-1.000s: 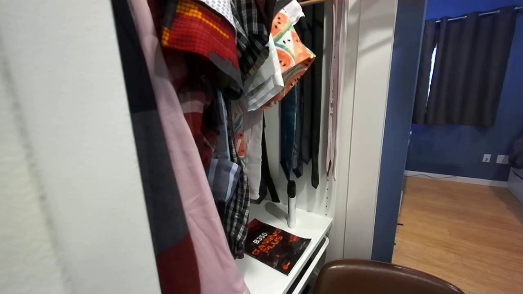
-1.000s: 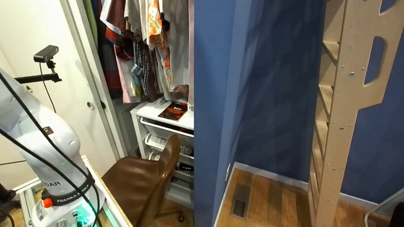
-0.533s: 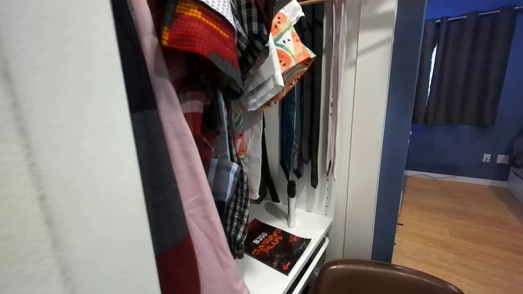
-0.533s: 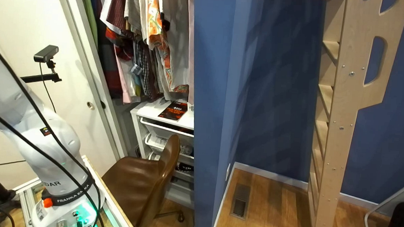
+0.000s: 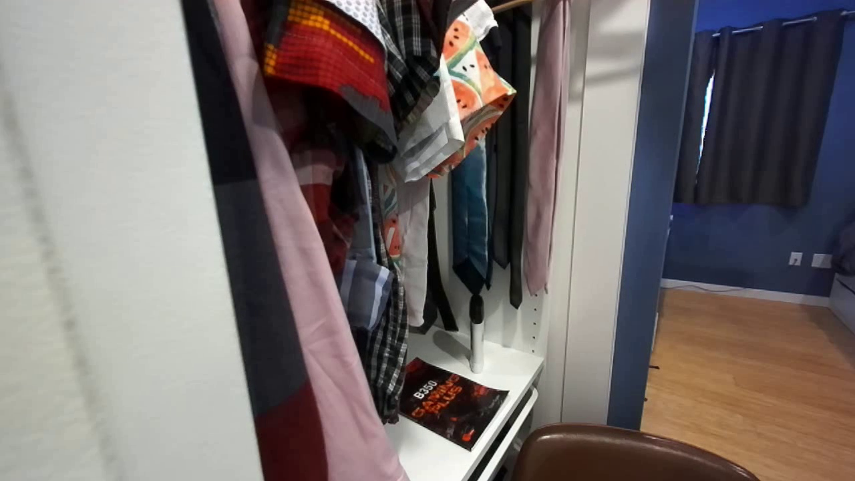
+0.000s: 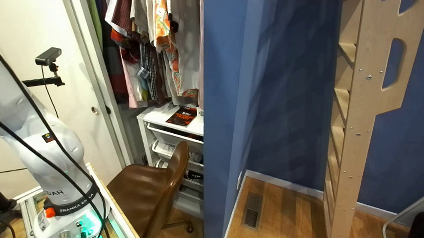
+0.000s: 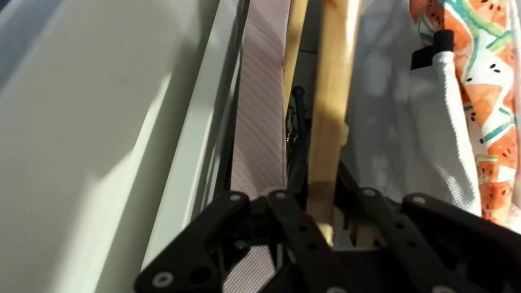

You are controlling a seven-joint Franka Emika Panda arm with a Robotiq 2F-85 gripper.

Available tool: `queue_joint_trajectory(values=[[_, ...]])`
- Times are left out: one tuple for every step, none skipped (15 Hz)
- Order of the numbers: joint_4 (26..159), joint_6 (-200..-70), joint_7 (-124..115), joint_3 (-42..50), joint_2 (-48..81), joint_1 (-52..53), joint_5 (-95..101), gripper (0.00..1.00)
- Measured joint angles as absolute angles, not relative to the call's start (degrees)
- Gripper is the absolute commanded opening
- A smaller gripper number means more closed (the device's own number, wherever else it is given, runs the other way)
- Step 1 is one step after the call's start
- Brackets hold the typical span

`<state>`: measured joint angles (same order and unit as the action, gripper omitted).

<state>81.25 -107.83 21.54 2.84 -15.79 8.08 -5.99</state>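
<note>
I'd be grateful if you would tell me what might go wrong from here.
Slipping: the gripper appears closed on a narrow wooden bar, which could slide if the hold is weak.
Snagging: the watermelon-print garment to one side in the wrist view might catch on the gripper.
Pinching: the pink tie shows between the wooden bar and the white closet edge, so a sideways move could trap it.

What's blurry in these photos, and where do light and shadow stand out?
Wrist view: glare high on the wooden bar, the end effector dark and soft-edged. In an exterior view, the near pale surface looks out of focus; in an exterior view, the robot base glows green and soft shadows fall on the blue wall.
</note>
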Motion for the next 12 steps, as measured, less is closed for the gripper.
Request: queue_joint_trajectory(values=[[80.9,-107.3,21.9,2.8,-15.9,8.1,-6.2,0.07],[80.6,-107.0,22.2,2.8,-15.9,8.1,-6.4,0.06],[80.3,-106.8,22.5,2.8,-16.0,8.1,-6.8,0.06],[80.1,-106.4,22.7,2.8,-16.1,8.1,-7.2,0.06],[79.8,-105.7,22.7,2.7,-16.2,8.1,-7.6,0.06],[79.5,-104.4,22.7,2.6,-16.2,8.1,-7.7,0.06],[79.2,-102.9,22.7,2.5,-16.3,8.1,-7.8,0.06],[79.1,-101.6,22.6,2.3,-16.6,8.1,-7.8,0.06],[79.0,-100.4,22.5,2.1,-16.8,8.2,-7.8,0.06],[79.0,-99.5,22.2,1.8,-17.1,8.4,-7.8,0.06],[79.0,-98.8,21.9,1.5,-17.3,8.5,-7.8,0.06],[79.0,-98.6,21.5,1.2,-17.6,8.6,-7.8,0.06]])
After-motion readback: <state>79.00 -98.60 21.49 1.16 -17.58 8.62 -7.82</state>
